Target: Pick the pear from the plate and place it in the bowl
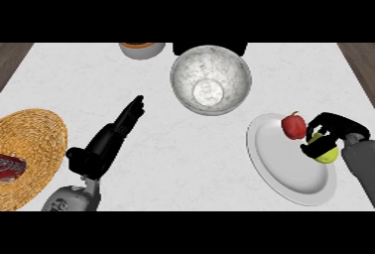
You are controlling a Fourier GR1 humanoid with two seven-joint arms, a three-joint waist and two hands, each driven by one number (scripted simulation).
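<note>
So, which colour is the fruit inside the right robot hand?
Yellow-green pear, seen in the head view.

A yellow-green pear is in the right hand and a red fruit lies on a white plate, the bowl is mottled grey-white marble, the basket golden woven straw, both hands black, the counter pale speckled.

Bare counter lies between plate and bowl; the red fruit perhaps crowds it.
</note>
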